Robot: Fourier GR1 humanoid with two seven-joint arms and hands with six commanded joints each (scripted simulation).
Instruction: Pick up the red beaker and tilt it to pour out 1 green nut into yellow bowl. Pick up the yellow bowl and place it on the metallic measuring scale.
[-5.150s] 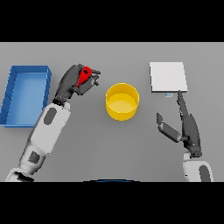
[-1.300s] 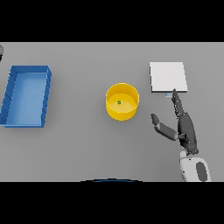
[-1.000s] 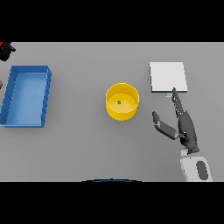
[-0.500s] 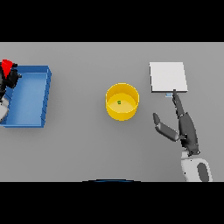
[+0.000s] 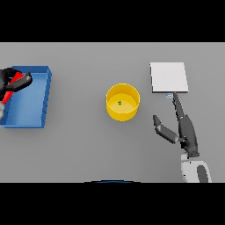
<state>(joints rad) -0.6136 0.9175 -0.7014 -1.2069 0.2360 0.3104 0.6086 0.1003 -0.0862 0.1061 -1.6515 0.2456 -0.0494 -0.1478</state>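
The yellow bowl (image 5: pixel 122 102) stands at the table's middle with one small green nut (image 5: pixel 119 103) inside it. At the far left my left hand (image 5: pixel 7 81) is shut on the red beaker (image 5: pixel 16 82), holding it over the left side of the blue bin (image 5: pixel 43 99). The metallic scale (image 5: pixel 169 77), a pale square plate, lies at the right. Just below it my right hand (image 5: pixel 186 129) is open, its fingers pointing up toward the scale's front edge and its thumb spread toward the bowl, well clear of it.
The blue bin is a shallow rectangular tray against the table's left edge. Grey table surface stretches between bin, bowl and scale.
My left hand came back into view from the upper left with the red beaker and moved down and right over the blue bin. The right hand drew back slightly from the scale.
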